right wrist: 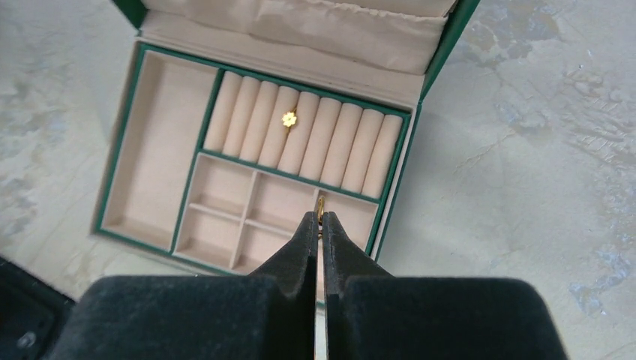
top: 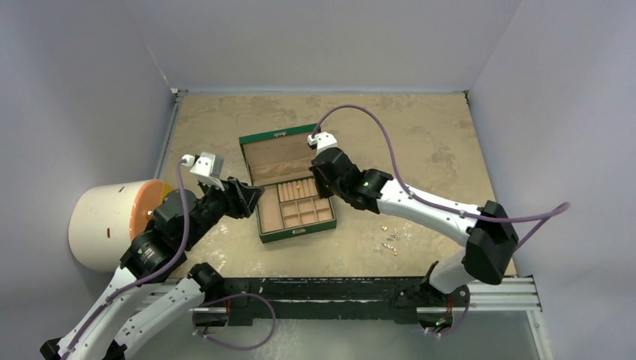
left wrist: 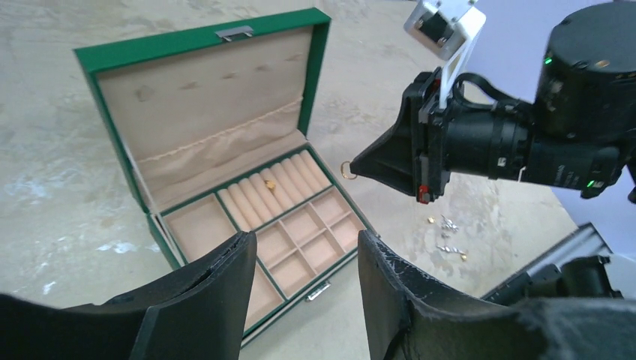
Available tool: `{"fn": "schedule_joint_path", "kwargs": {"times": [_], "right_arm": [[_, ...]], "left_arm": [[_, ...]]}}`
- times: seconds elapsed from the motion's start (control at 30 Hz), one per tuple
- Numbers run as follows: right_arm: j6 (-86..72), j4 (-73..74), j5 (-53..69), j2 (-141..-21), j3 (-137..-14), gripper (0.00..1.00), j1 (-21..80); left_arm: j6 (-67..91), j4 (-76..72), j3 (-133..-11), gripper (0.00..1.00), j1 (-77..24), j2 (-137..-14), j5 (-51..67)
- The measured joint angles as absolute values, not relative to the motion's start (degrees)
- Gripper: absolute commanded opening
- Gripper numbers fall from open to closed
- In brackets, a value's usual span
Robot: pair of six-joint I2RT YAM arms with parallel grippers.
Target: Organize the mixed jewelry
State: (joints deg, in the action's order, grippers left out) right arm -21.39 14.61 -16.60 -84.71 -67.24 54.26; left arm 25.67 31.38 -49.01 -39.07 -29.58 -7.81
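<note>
While the right gripper (right wrist: pixel 318 219) pinches a small gold ring (right wrist: pixel 321 207) between closed fingertips above the green box (left wrist: pixel 172 45), the left gripper (left wrist: pixel 306 247) hangs half open and empty near the box. More loose jewelry (top: pixel 390 238) lies on the tabletop (top: pixel 420 142), to the right of the box.

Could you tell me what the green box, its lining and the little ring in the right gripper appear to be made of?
Green box: rigid shell, probably leatherette, faint sheen. Lining: tan velvety fabric, matte, soft-edged. Ring in the right gripper: gold-coloured metal, shiny; plated or solid unclear.
</note>
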Motion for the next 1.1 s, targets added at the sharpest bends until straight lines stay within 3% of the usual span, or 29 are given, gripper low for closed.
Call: {"fn": "schedule_joint_path", "kwargs": {"times": [0.5, 1.1], "right_arm": [[-22.9, 9.2, -19.0, -99.5, -70.6, 0.0, 54.3], [-24.7, 5.6, -18.9, -104.0, -72.4, 0.0, 52.9]], "left_arm": [[25.1, 31.4, -48.8, 0.51, -39.1, -28.8, -12.5], [24.4, 31.4, -48.8, 0.5, -39.1, -28.4, -12.7]]}}
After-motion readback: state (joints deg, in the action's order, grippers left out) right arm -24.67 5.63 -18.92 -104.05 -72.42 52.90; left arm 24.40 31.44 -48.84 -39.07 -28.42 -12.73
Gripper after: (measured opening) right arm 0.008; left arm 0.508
